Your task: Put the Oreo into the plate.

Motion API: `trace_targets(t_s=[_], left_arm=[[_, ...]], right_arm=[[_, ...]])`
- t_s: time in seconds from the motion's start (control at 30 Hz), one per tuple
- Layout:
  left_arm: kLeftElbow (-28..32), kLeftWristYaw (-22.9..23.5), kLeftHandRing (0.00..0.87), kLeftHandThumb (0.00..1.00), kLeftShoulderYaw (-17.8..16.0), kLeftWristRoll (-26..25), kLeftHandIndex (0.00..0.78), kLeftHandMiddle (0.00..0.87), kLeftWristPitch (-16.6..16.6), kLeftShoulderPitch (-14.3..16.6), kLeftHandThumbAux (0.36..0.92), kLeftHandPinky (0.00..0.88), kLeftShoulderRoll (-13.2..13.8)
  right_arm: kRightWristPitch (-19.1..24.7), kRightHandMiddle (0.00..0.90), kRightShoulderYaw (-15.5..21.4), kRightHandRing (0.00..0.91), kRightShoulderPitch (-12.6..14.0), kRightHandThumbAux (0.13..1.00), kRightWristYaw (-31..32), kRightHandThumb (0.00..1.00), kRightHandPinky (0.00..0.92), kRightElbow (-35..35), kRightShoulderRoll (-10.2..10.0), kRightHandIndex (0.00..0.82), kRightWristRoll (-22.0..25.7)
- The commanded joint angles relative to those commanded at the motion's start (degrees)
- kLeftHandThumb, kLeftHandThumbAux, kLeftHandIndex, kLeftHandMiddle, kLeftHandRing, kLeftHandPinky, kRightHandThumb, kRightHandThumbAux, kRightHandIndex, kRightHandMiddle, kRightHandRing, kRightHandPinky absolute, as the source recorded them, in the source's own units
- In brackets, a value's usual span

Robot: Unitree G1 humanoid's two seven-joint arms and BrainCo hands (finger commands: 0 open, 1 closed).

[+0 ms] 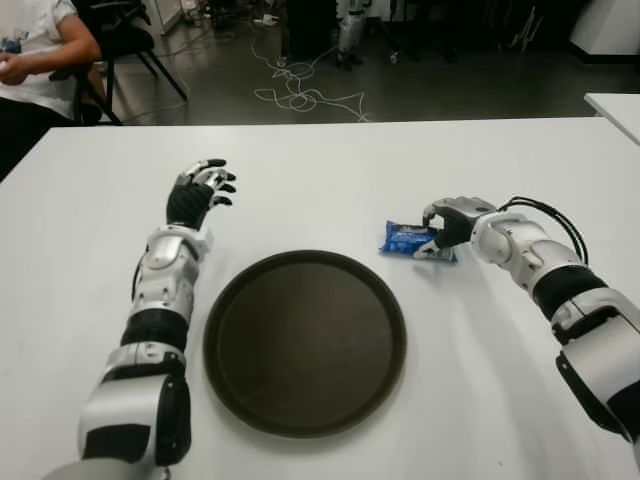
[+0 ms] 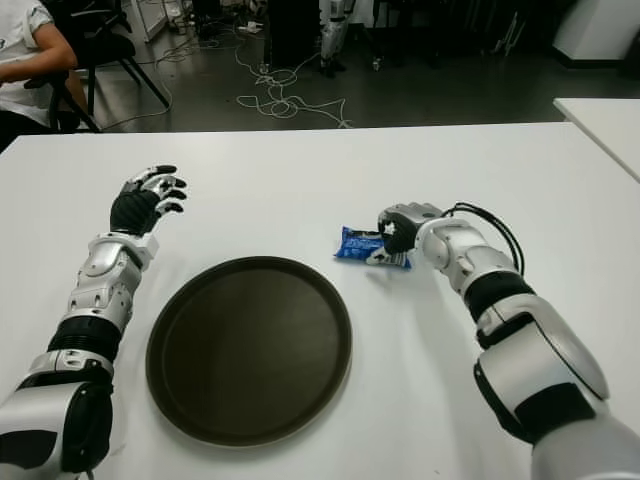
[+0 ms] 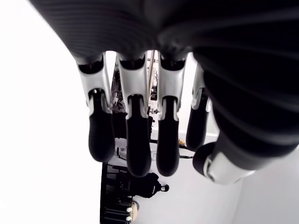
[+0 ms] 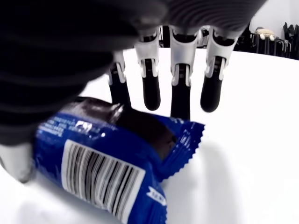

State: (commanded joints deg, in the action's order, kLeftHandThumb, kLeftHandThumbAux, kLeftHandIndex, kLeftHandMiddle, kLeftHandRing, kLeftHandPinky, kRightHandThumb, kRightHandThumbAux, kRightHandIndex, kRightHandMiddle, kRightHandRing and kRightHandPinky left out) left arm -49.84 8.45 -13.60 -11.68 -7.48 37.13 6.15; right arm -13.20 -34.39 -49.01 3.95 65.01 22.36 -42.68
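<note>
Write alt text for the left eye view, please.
The robot's right hand closes on a blue Oreo packet on a white table, right of an empty round dark plate. Its left hand shows open, left of the plate.

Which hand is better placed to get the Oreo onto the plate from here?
The right hand: it is already at the Oreo, fingers over the packet, just right of the plate. The left hand is open, across the plate.
</note>
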Motion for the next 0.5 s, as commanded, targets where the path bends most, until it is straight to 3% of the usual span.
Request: trace_targets(t_s=[0.1, 0.27, 0.3, 0.33, 0.4, 0.5], left_arm=[[0.0, -0.1, 0.520, 0.818, 0.0, 0.0, 0.348, 0.507, 0.0, 0.0, 0.690, 0.575, 0.0], [-0.2, -0.2, 0.521, 0.818, 0.1, 0.1, 0.350, 0.507, 0.0, 0.0, 0.689, 0.577, 0.0], [-0.2, -0.2, 0.518, 0.818, 0.1, 0.1, 0.350, 0.507, -0.1, 0.0, 0.689, 0.573, 0.0], [-0.1, -0.2, 0.516, 0.818, 0.1, 0.1, 0.349, 0.507, -0.1, 0.0, 0.689, 0.571, 0.0], [-0.1, -0.1, 0.514, 0.817, 0.2, 0.1, 0.349, 0.507, -0.1, 0.0, 0.689, 0.570, 0.0], [0.0, -0.4, 0.512, 0.817, 0.5, 0.6, 0.349, 0.506, -0.4, -0.1, 0.690, 0.569, 0.0]], right_arm=[[-0.2, 0.265, -0.1, 0.275, 0.1, 0.470, 0.4, 0.090, 0.241, -0.4, 0.2, 0.172, 0.0], [-0.2, 0.248, -0.3, 0.268, -0.4, 0.550, 2.7, 0.232, 0.273, -0.8, 0.5, 0.141, 0.0], [-0.3, 0.254, -0.3, 0.278, -0.5, 0.579, 3.1, 0.287, 0.288, -0.7, 0.6, 0.157, 0.1], [-0.4, 0.287, -0.3, 0.310, -0.5, 0.630, 3.2, 0.431, 0.316, -0.7, 0.6, 0.246, 0.1], [-0.4, 0.317, -0.3, 0.337, -0.5, 0.675, 3.4, 0.556, 0.341, -0.7, 0.6, 0.325, 0.1], [-2.1, 0.352, 0.4, 0.362, 0.0, 0.708, 0.0, 0.650, 0.365, -0.9, 0.9, 0.384, 0.4]])
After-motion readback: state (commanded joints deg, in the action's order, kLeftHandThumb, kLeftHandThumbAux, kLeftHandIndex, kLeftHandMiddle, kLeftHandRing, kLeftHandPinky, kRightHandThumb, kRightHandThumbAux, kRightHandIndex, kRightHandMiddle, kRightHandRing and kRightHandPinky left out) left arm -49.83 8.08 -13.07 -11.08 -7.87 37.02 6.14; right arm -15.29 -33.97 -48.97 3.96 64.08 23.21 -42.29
